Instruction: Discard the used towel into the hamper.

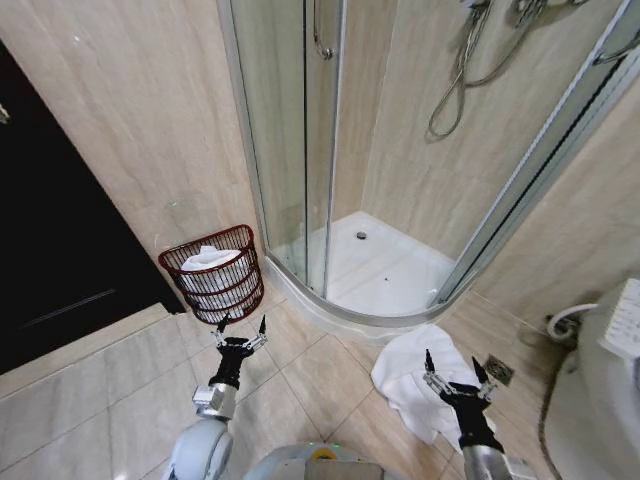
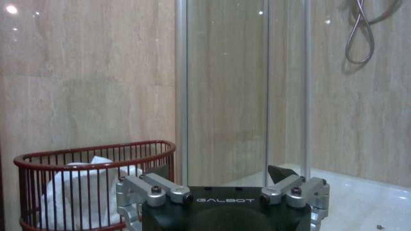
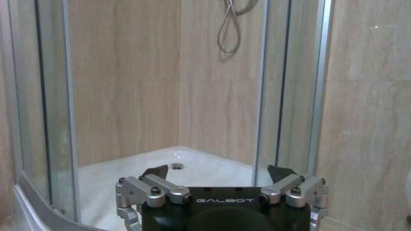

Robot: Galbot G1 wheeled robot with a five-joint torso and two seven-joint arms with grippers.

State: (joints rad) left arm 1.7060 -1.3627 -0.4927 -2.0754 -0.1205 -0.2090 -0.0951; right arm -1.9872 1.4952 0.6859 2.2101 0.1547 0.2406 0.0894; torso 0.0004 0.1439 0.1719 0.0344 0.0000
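Observation:
The used towel point(image 1: 405, 372) lies crumpled and white on the tiled floor in front of the shower. My right gripper point(image 1: 451, 365) hovers over its near right part, open and holding nothing; in the right wrist view this gripper point(image 3: 218, 172) faces the shower tray. The hamper point(image 1: 212, 272), a dark red wire basket, stands against the wall left of the shower with white cloth point(image 1: 208, 258) inside. My left gripper point(image 1: 242, 326) is open and holds nothing, just in front of the hamper. In the left wrist view the hamper point(image 2: 96, 185) is beside this gripper point(image 2: 218, 173).
A curved glass shower enclosure point(image 1: 300, 150) with a raised white tray point(image 1: 385, 270) stands ahead. A dark doorway point(image 1: 50, 240) is at the left. A white toilet point(image 1: 600, 400) and a hose point(image 1: 565, 320) are at the right. A floor drain point(image 1: 499, 370) sits beside the towel.

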